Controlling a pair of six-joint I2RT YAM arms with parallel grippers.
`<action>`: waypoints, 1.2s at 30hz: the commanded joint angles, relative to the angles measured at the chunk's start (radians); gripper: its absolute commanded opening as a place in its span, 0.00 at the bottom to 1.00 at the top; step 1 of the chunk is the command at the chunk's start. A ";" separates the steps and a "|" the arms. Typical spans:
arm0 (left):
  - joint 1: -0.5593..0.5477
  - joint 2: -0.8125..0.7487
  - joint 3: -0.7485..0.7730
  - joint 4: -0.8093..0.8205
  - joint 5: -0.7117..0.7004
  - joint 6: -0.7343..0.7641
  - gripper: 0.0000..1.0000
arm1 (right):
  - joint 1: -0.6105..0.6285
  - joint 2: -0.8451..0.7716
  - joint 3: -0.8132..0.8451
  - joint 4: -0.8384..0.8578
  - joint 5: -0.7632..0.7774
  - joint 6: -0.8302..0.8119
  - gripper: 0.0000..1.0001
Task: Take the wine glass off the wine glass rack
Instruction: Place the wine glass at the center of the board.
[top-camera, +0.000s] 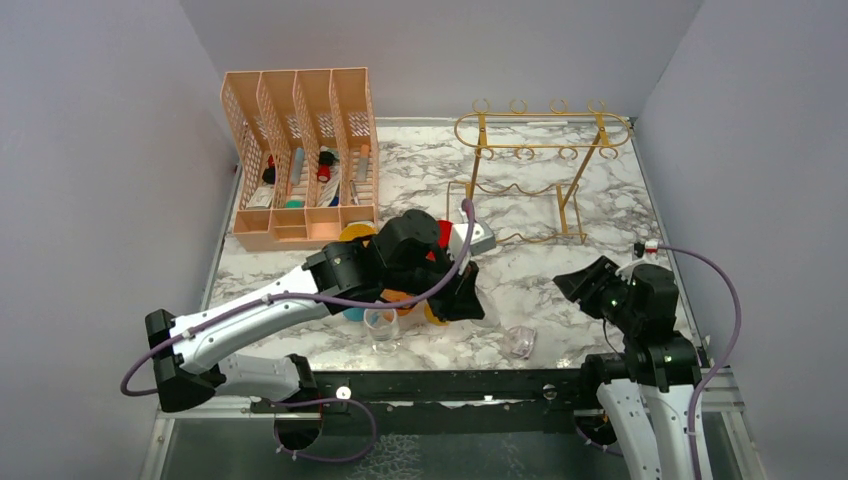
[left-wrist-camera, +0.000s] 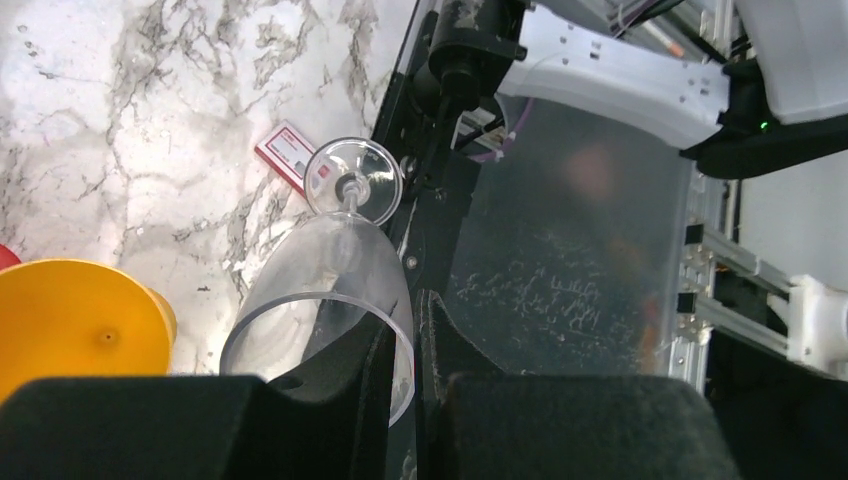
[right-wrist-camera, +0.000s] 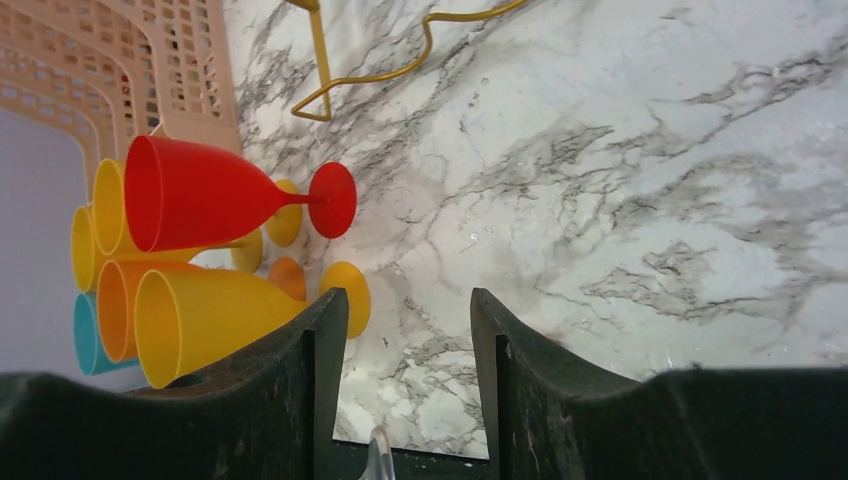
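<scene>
Okay, left gripper (left-wrist-camera: 405, 322) clamped on wine glass (left-wrist-camera: 335, 262) rim, stem pointing 4 o'clock; rack (top-camera: 540, 147) well off at 1 o'clock; right gripper (right-wrist-camera: 408, 335) apart, empty.

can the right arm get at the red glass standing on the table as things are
Probably, but it is tight. The red glass stands upright with bare marble between it and the right gripper, jaws open, yet the left arm crowds it in the top view.
</scene>
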 joint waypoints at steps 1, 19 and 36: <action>-0.144 0.003 0.049 -0.033 -0.248 -0.019 0.00 | 0.007 0.017 0.028 -0.039 0.088 0.046 0.51; -0.419 0.140 0.131 -0.207 -0.752 -0.049 0.00 | 0.007 -0.023 0.029 -0.050 0.086 0.040 0.51; -0.334 0.143 0.106 -0.306 -0.582 -0.044 0.00 | 0.007 -0.035 0.025 -0.046 0.079 0.035 0.51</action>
